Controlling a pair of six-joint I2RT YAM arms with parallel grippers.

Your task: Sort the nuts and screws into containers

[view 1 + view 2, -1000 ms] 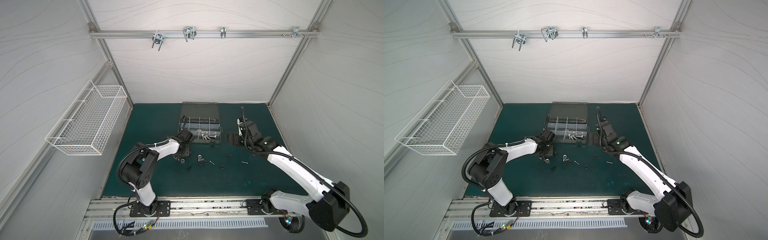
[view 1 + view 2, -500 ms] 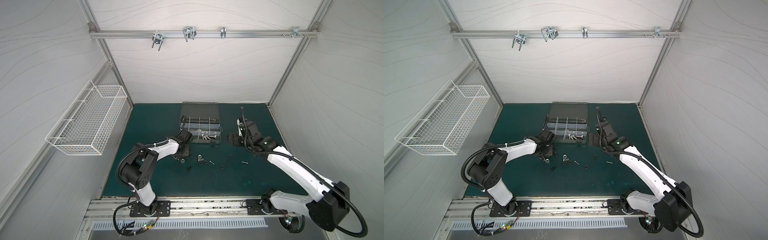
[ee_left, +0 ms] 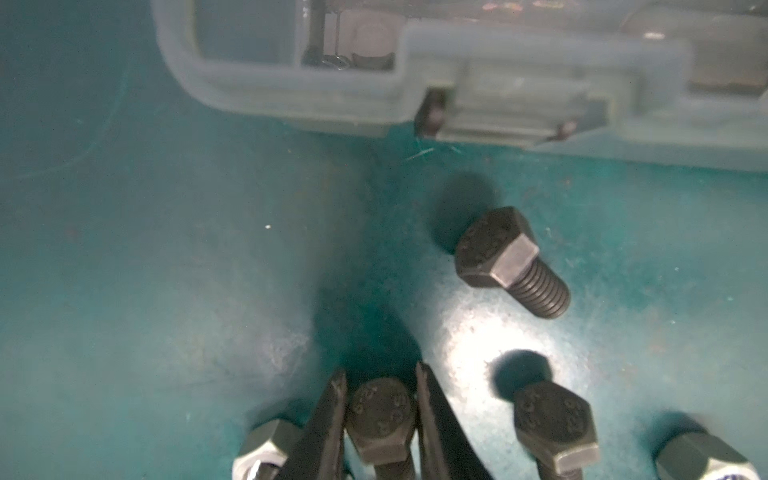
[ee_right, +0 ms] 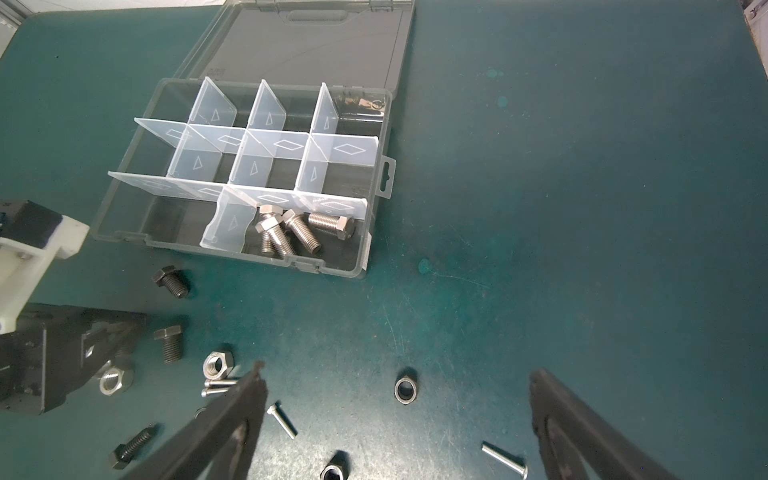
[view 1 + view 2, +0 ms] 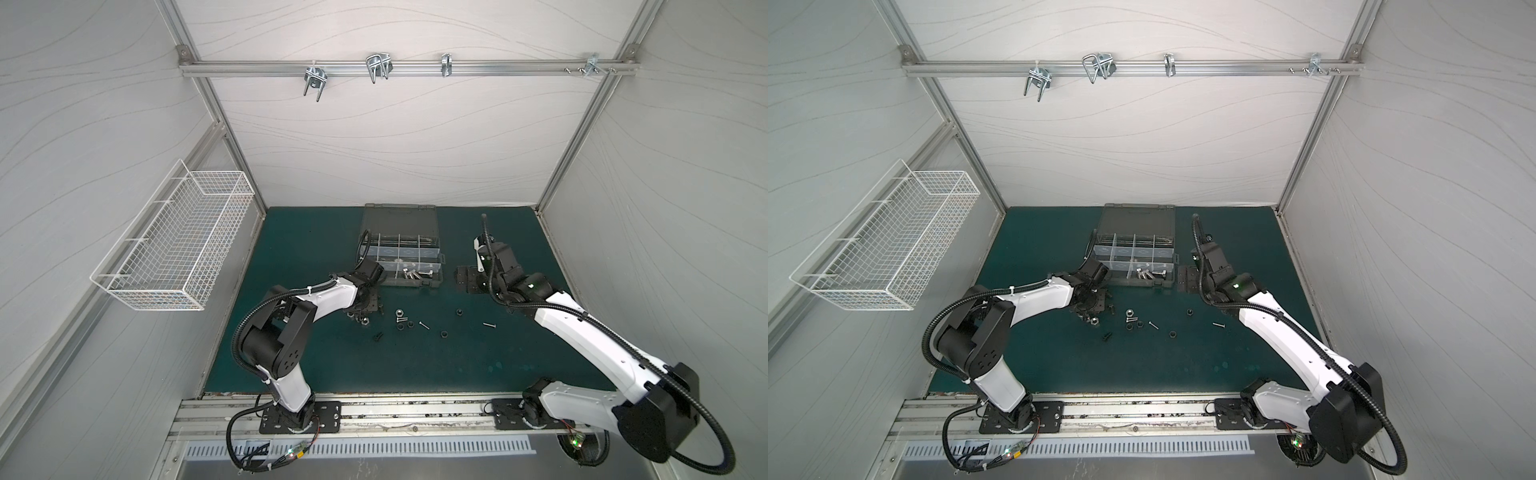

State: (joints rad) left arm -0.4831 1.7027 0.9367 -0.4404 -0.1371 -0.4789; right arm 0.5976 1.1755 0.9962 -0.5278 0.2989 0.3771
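Black bolt (image 3: 381, 419), apparently pinched by the left gripper (image 3: 380, 372) (low over the mat (image 3: 166, 249)); right gripper (image 4: 397, 370) gapes wide.

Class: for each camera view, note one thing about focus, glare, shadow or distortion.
Left wrist view: case blurred, loose bolt sharp with a soft shadow, glare on the mat. Right wrist view: silver bolts crisp, right pincer soft-edged. Both top views: even light; loose screws tiny.

Four silver bolts (image 4: 301, 230) in the case; two silver nuts (image 4: 218, 365), and there, three black bolts (image 3: 511, 262) in the left wrist view.
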